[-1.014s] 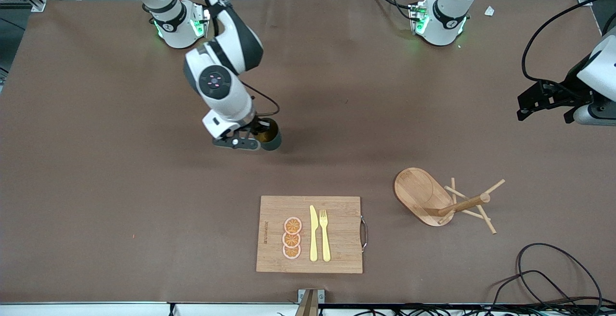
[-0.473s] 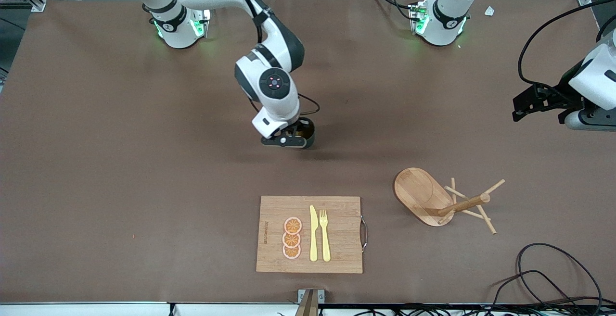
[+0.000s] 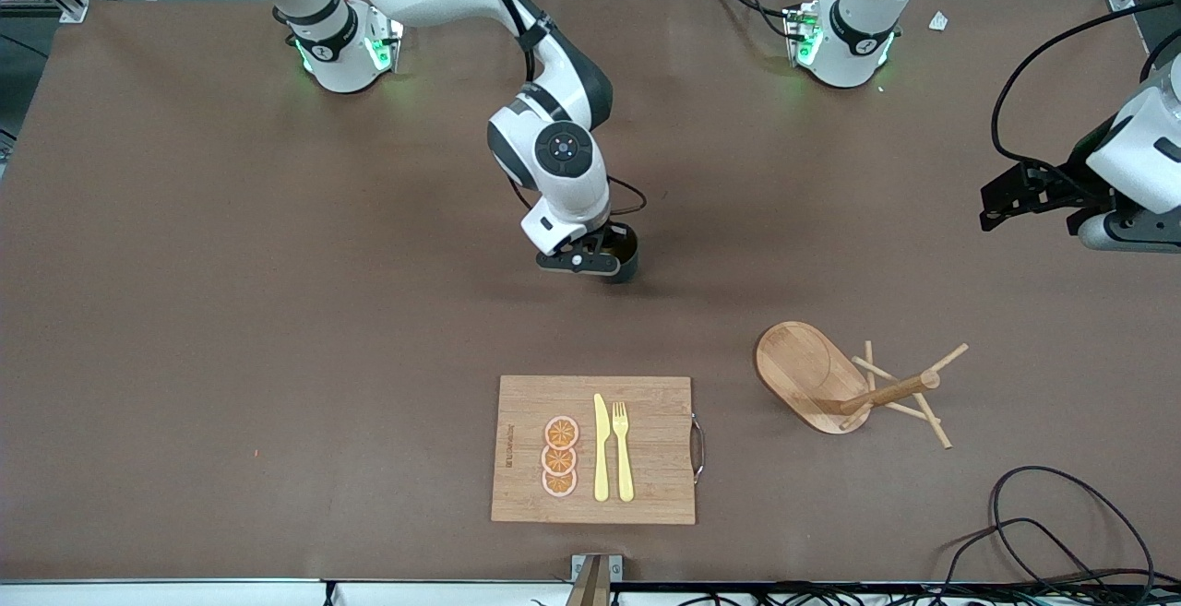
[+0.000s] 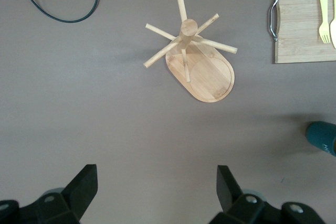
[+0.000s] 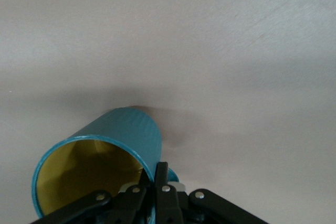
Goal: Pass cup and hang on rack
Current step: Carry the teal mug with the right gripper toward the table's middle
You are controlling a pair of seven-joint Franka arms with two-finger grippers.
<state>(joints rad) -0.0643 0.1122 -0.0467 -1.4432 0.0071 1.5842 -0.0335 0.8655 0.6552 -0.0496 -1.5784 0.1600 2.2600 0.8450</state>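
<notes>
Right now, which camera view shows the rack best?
The left wrist view: the rack sits whole and large, its base, post and pegs plain from above. The front view shows it smaller, beside the cutting board. The right wrist view shows none of it.

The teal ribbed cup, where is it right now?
The teal ribbed cup is held in the right pincer over mid-table, above bare brown cloth, farther from the camera than the bamboo cutting board.

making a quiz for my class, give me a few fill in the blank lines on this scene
1. The right pincer is shut on the ____.
2. The cup is teal outside and ____ inside.
3. The rack stands toward the ____ arm's end of the table.
4. The left pincer hangs ____ over the bare table.

Missing words: cup; yellow; left; open
</notes>
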